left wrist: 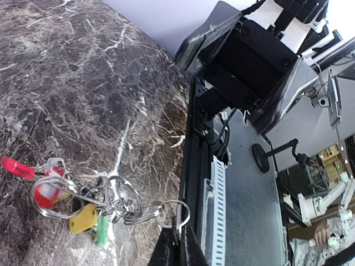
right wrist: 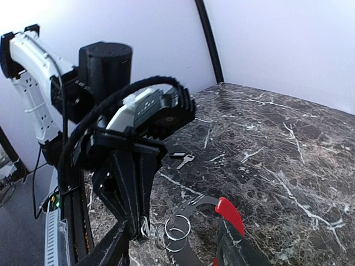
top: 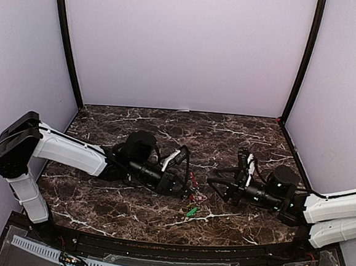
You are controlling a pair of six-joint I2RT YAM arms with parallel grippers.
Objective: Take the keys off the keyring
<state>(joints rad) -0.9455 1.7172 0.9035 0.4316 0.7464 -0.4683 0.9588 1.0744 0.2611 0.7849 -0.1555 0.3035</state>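
Keyring (left wrist: pixel 47 191) hung in air over bench (left wrist: pixel 83 83); L hand (left wrist: pixel 178 235) clamped small end ring (left wrist: pixel 187 212), prob. anchoring it; R hand (right wrist: pixel 172 244) was apart.

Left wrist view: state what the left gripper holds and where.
The left gripper pinches a small split ring at the end of the key bunch, by its near rim.
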